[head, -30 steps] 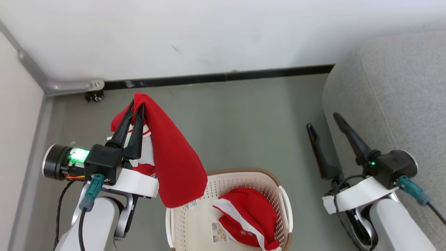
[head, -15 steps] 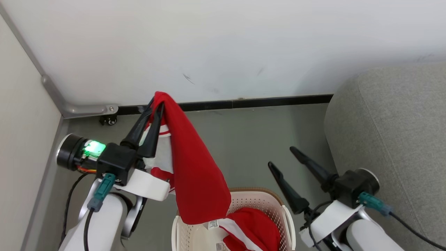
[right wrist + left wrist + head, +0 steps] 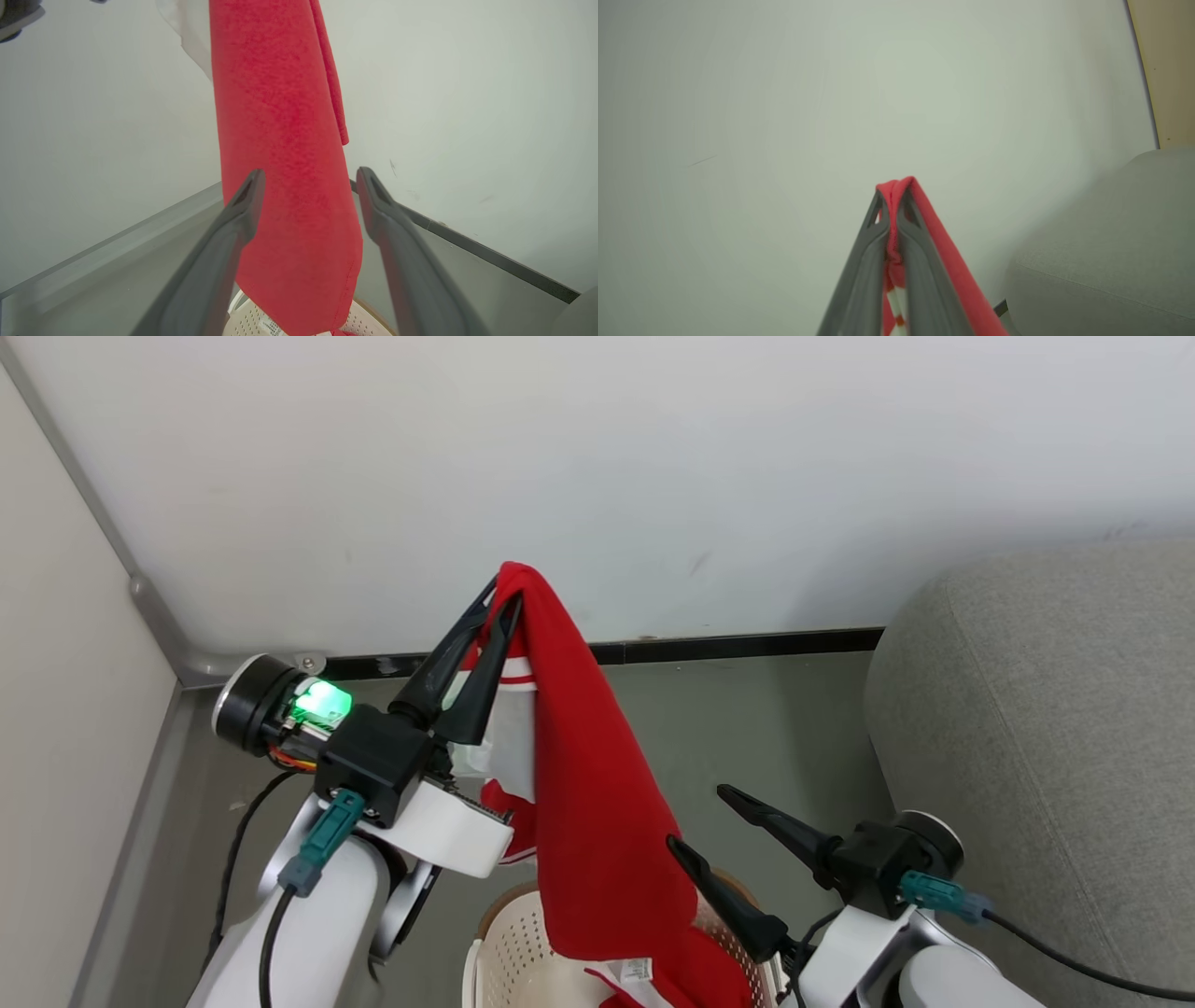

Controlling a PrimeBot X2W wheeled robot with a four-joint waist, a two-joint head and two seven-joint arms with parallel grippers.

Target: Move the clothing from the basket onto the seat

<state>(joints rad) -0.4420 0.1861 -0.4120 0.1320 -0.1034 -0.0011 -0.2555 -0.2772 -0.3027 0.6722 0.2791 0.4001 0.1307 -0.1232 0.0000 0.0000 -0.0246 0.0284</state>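
My left tool (image 3: 504, 595), clamped on a fold of the bright red, white-trimmed soft garment (image 3: 597, 803), holds it high above the cream perforated plastic basket (image 3: 509, 957), ready for the large grey woven-fabric sofa (image 3: 1046, 709). My right tool (image 3: 698, 817) waits with its fingers apart.

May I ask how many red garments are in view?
2. The hanging garment is held by the left gripper above the basket; the other garment lies inside it, mostly covered. More may be hidden.

Left end effector (image 3: 504, 595) raised, clamped, right end effector (image 3: 698, 817) agape
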